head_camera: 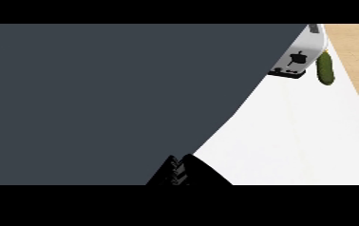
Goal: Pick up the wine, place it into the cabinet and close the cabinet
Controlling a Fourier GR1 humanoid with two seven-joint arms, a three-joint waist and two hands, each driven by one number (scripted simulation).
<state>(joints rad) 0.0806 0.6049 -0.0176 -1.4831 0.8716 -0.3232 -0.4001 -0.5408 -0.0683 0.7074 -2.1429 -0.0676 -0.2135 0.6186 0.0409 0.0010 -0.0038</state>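
A large dark grey cabinet door [119,101] fills the left and middle of the head view and hides whatever lies behind it. No wine bottle shows anywhere. One black hand, which I take for my right hand [184,172], rises from the lower edge at the middle. Its fingers point up, fairly straight, and lie against the door's lower right edge with nothing held in them. My left hand does not show.
The white counter [294,135] stretches to the right of the door. A white toaster [300,49] stands at the far right, with a green cucumber-like vegetable [325,69] beside it near the counter's edge. Wooden floor [345,35] shows beyond.
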